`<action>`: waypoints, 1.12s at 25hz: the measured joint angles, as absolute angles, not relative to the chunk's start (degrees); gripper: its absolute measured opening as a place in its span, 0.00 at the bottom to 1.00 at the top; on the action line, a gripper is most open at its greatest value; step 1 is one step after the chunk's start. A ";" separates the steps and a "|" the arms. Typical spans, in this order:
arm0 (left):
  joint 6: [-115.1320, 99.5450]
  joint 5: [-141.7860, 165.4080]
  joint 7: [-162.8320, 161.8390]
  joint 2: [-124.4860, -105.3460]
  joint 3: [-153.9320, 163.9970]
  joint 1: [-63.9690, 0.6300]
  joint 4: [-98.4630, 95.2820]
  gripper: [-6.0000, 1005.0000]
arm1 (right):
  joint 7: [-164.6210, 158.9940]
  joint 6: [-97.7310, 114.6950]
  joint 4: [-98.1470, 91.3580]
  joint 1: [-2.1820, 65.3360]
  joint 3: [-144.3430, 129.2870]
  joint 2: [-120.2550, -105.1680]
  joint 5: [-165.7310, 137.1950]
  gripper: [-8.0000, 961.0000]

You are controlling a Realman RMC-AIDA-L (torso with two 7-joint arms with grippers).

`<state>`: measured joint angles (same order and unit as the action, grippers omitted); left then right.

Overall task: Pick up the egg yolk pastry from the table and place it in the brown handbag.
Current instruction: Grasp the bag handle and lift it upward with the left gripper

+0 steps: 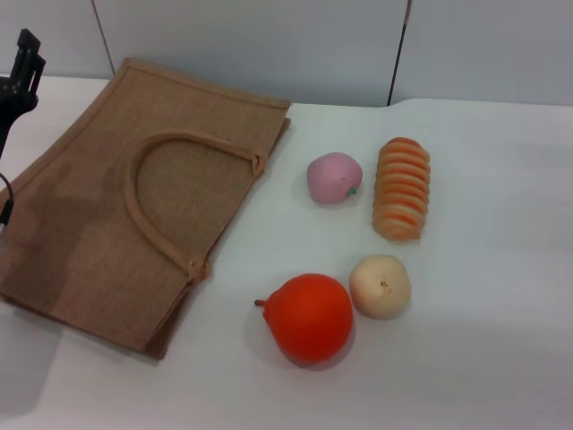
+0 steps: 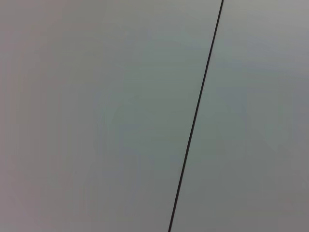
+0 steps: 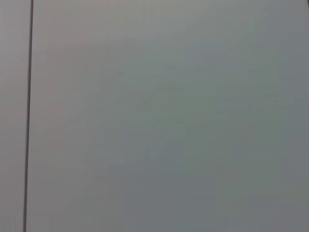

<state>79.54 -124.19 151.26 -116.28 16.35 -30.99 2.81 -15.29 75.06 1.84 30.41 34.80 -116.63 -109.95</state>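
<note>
Egg yolk pastry (image 1: pixel 380 286) sits free on counter (image 1: pixel 501 269), brown handbag (image 1: pixel 107 224) flat (mouth shut?) — left pincer (image 1: pixel 22 67) parked far-left, can't tell its gape; right unseen.

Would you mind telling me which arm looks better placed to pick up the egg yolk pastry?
Probably the right. The egg yolk pastry lies right of centre, beside the red-orange fruit. The left gripper sits at the far left beyond the brown handbag. The right gripper is out of view, so this is tentative.
</note>
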 joint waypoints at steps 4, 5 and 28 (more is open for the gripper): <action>79.54 -124.19 151.26 -116.28 16.39 -31.01 2.78 0.64 | -15.29 75.06 1.84 30.43 34.80 -116.63 -109.95 0.93; 79.54 -124.19 151.26 -116.28 16.41 -31.02 2.77 0.64 | -15.29 75.06 1.84 30.44 34.80 -116.63 -109.95 0.93; 71.75 -92.62 84.72 -109.77 28.91 -34.09 -17.32 0.63 | -15.29 75.07 1.83 30.29 34.80 -116.55 -109.95 0.91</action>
